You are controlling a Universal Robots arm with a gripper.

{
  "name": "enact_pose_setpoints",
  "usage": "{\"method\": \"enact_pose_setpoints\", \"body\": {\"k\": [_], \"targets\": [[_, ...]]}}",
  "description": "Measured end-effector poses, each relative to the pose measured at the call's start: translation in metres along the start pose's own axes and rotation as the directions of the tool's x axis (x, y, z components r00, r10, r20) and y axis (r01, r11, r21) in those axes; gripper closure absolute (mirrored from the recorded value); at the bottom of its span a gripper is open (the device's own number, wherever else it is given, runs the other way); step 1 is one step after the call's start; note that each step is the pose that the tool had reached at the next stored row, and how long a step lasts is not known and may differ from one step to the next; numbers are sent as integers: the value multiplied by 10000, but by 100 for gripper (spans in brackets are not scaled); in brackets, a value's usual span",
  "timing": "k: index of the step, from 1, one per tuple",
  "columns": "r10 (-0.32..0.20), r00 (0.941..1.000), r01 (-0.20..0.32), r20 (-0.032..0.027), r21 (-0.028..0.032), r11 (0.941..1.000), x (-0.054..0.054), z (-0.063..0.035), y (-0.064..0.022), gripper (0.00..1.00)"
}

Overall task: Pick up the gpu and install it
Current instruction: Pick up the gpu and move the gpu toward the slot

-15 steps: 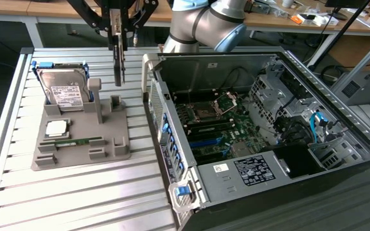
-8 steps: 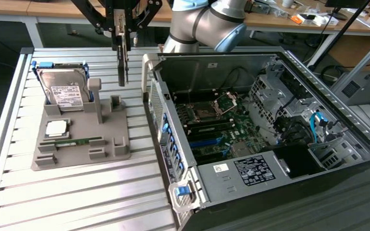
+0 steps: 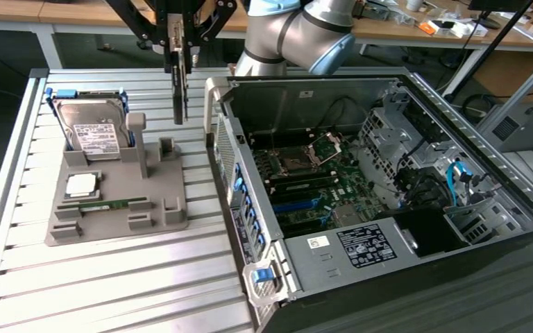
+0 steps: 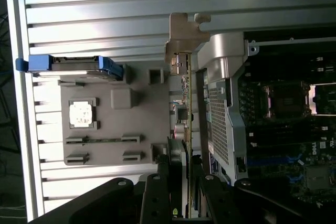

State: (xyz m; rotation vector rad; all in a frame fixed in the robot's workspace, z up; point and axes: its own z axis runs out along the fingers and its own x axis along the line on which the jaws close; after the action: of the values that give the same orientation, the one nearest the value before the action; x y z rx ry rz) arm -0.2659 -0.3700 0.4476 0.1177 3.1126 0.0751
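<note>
Between my fingers (image 4: 157, 190) hangs the graphics card (image 3: 180, 94). My claw (image 3: 180, 50) is clamped on its upper part, and the card hangs on edge, lifted clear of the holder, with its metal bracket (image 4: 184, 35) at the end farthest from my claw.

To do this step well, I judge I should grip firmly so the thin card cannot swing or twist. I should also carry it clear of the case wall close beside it and square its contact edge to the slot before pressing.

Below my claw, to one side, lies the grey holder (image 3: 119, 232). It carries a hard drive (image 3: 95, 128) standing in its rack, a square chip (image 3: 82, 184) in a recess and a memory stick (image 3: 109, 206) in a groove.

To the other side, the open computer case (image 3: 294, 104) holds the main board (image 3: 327, 191), its processor socket (image 3: 296, 164) bare.
</note>
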Motion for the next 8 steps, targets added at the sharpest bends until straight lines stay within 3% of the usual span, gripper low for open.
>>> {"method": "enact_pose_setpoints", "body": {"k": [8], "targets": [[0, 10000, 0, 1, 4, 10000, -27, 1, 1, 73]]}}
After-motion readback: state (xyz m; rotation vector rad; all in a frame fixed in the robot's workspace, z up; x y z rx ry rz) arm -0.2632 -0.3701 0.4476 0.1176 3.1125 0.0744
